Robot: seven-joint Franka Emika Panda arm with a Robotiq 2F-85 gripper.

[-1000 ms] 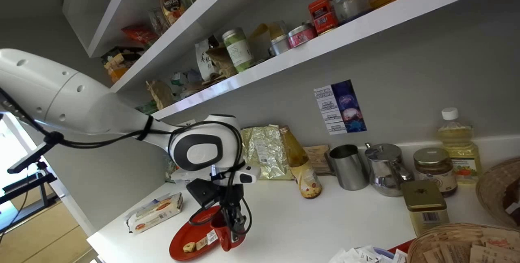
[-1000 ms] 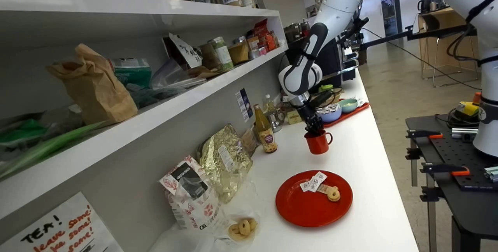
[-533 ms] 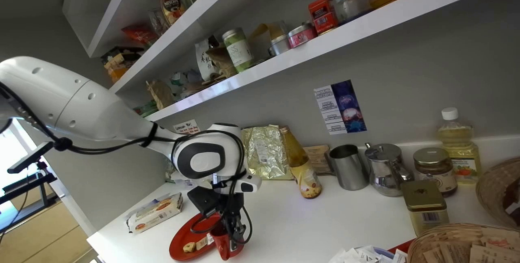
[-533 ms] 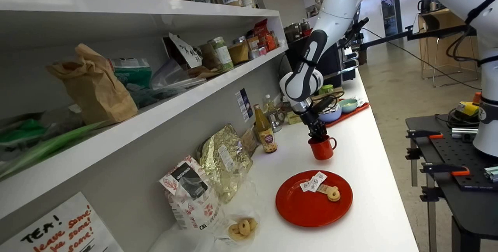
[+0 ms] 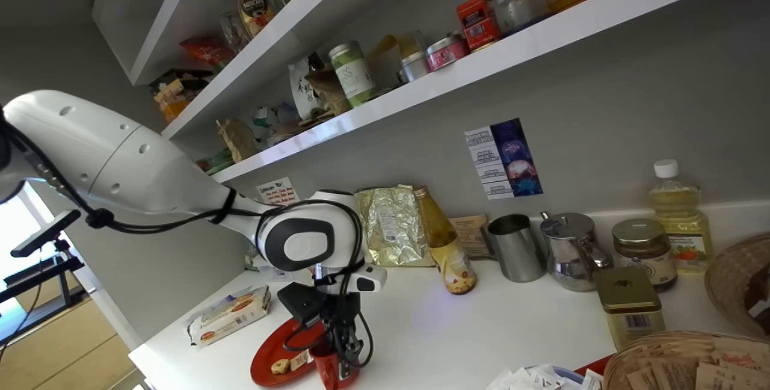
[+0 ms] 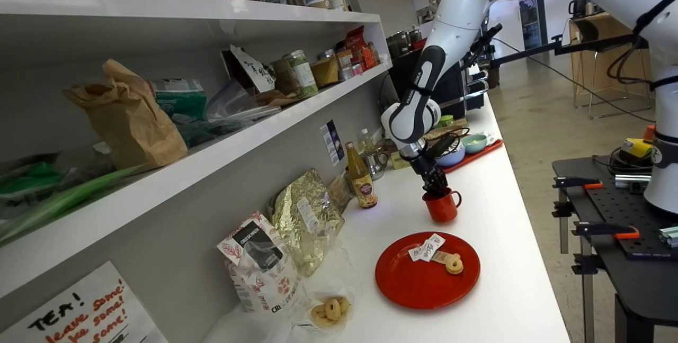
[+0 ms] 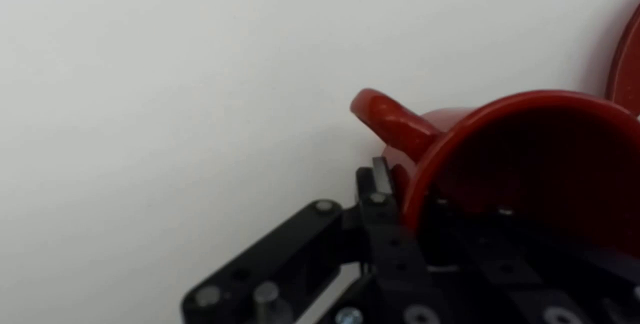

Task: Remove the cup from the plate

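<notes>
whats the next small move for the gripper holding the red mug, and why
Probably ease the red mug down gently until its base meets the counter: the gripper pinches its rim, and an exterior view shows it off the plate, but whether it already touches down is hard to tell.

A plain grey wall (image 5: 607, 107) is rising behind the long white tabletop (image 6: 524, 258), and white shelves (image 5: 601, 14) are running along it in both exterior views. Below them a small printed poster (image 5: 505, 158) is hanging, while a handwritten sheet (image 6: 85, 311) headed "TEA!" is showing near the bottom corner of an exterior view. Brownish-grey floor (image 6: 535, 94) is stretching past a dark worktable (image 6: 643, 290) towards a wooden counter (image 6: 601, 60), where a stool (image 6: 587, 30) is standing, with white walls (image 6: 562, 4) rising beyond. At the edge of an exterior view, white light (image 5: 18, 224) is glaring above tan panels (image 5: 66, 342), and a soft gleam (image 5: 328, 129) is lying along the lower shelf front
</notes>
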